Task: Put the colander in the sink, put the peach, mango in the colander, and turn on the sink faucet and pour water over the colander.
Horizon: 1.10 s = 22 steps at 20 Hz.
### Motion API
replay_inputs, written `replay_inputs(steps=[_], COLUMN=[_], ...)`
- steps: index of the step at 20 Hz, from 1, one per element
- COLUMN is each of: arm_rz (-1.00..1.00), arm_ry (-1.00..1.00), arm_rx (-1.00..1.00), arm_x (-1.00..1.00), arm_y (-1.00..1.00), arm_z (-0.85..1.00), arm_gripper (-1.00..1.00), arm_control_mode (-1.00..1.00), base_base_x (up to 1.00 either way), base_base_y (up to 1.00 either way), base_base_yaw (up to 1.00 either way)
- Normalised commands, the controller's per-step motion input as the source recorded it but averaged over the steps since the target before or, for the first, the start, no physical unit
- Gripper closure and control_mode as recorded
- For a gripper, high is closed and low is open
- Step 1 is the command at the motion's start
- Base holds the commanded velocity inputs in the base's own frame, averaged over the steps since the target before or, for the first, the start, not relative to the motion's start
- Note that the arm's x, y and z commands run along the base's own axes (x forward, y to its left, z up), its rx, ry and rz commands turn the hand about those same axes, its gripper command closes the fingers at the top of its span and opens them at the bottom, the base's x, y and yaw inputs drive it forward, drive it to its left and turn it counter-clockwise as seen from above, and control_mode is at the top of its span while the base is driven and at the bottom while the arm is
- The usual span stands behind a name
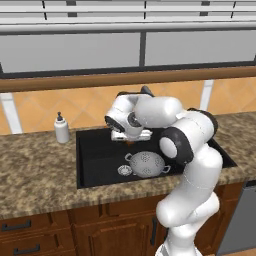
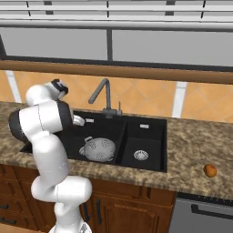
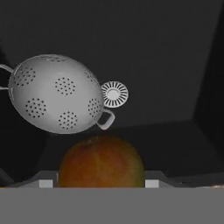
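Hand view: mango [image 3: 101, 161] gripped in pincer [image 3: 101, 183], fruit bulging between the fingertips, above sink [image 3: 166, 52] floor. Below and apart, colander [image 3: 56, 92] sitting empty in basin, one handle just beside round silver drain [image 3: 114, 94]. Left base view: pincer [image 1: 131, 139] hanging over back of basin, colander [image 1: 146, 163] nearer front. Right base view: faucet [image 2: 103, 97] behind sink [image 2: 150, 132], peach [image 2: 210, 170] far right on counter [image 2: 200, 145].

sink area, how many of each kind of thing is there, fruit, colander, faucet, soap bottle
fruit: 2, a mango held in the fingers, a peach on the counter
colander: 1, in the sink
faucet: 1
soap bottle: 1
total: 5
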Motion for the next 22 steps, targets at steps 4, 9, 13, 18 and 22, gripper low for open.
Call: replay_inputs(steps=[4, 9, 13, 18, 22], arm_rz=[-0.69, -0.64, -0.36, -0.08, -0.11], arm_ry=[-0.19, -0.05, 0.12, 0.44, 0.24], arm_rx=[-0.16, -0.02, 0.00, -0.06, -0.14], arm_x=[-0.52, -0.01, 0.29, 0.28, 0.13], arm_y=[0.00, 0.00, 0.05, 0.13, 0.30], arm_z=[0.11, 0.01, 0.17, 0.22, 0.00], arm_gripper=[1.00, 1.00, 1.00, 1.00, 1.00], arm_control_mode=[-1.00, -1.00, -1.00, -1.00, -1.00], base_base_x=[0.00, 0.00, 0.00, 0.00, 0.00], base_base_y=[0.00, 0.00, 0.00, 0.00, 0.00], base_base_yaw=[0.00, 0.00, 0.00, 0.00, 0.00])
